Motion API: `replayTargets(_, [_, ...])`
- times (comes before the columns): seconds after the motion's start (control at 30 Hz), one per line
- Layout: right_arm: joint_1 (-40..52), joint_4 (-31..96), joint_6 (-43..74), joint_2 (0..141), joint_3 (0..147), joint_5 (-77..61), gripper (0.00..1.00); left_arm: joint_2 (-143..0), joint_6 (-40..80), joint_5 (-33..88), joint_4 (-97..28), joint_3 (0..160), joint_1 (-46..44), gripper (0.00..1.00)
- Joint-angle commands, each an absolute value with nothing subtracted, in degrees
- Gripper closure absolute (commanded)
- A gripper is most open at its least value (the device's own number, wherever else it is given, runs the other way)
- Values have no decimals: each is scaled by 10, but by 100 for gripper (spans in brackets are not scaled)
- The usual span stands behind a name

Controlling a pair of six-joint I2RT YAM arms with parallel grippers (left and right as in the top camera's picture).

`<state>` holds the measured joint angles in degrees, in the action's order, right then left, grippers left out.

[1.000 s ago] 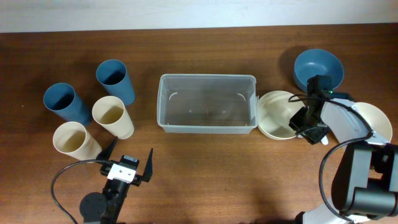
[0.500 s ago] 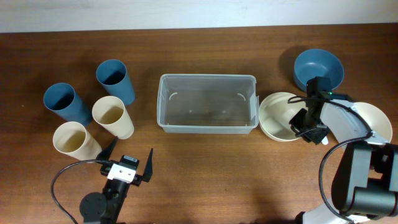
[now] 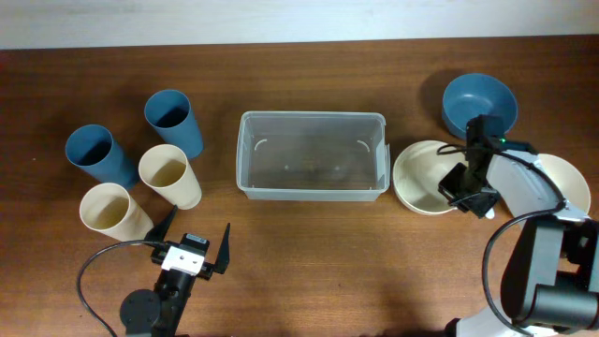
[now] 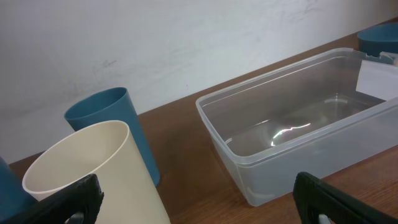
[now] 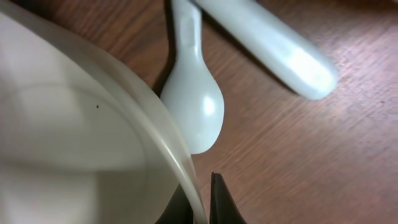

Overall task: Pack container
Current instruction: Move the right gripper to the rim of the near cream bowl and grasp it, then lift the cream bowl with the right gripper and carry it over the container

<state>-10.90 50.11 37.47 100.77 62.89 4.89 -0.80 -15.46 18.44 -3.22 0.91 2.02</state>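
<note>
The clear rectangular container (image 3: 245, 154) stands empty in the middle of the table; it also shows in the left wrist view (image 4: 273, 155). My right gripper (image 3: 465, 192) is shut on the right rim of a cream bowl (image 3: 421, 178) just right of the container. In the right wrist view the fingers (image 5: 202, 199) pinch that bowl's rim (image 5: 74, 137), one inside and one outside. My left gripper (image 3: 192, 253) is open and empty near the front edge, left of the container; its fingers (image 4: 196, 205) show wide apart.
Two blue cups (image 3: 171, 117) (image 3: 94, 150) and two cream cups (image 3: 167, 173) (image 3: 108, 208) stand at the left. A blue bowl (image 3: 479, 101) and another cream bowl (image 3: 566, 183) sit at the right. Two white spoons (image 5: 196, 112) (image 5: 273, 43) lie beside the held bowl.
My right gripper and the cream bowl have shifted slightly to the right, away from the container. The left arm has not moved.
</note>
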Motion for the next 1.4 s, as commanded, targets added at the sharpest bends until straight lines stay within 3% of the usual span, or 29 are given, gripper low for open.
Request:
replayTargets(0.0, [-134, 517, 368, 1008, 624, 92, 96, -4, -160, 180, -33, 5, 23, 0])
replayTargets(0.63, [-152, 548, 241, 870, 669, -29, 96, -4, -160, 180, -33, 5, 23, 0])
replayTargets(0.97, [-152, 570, 229, 823, 685, -39, 95, -4, -160, 180, -33, 5, 23, 0])
replayTargets(1.07, [-158, 568, 259, 830, 670, -39, 71, -4, -160, 180, -33, 5, 23, 0])
replayTargets(1.2, [-169, 544, 290, 833, 642, -57, 53, -4, -160, 180, -33, 5, 23, 0])
replayTargets(1.37, [-181, 525, 290, 833, 606, -65, 46, -4, -160, 180, -33, 5, 23, 0])
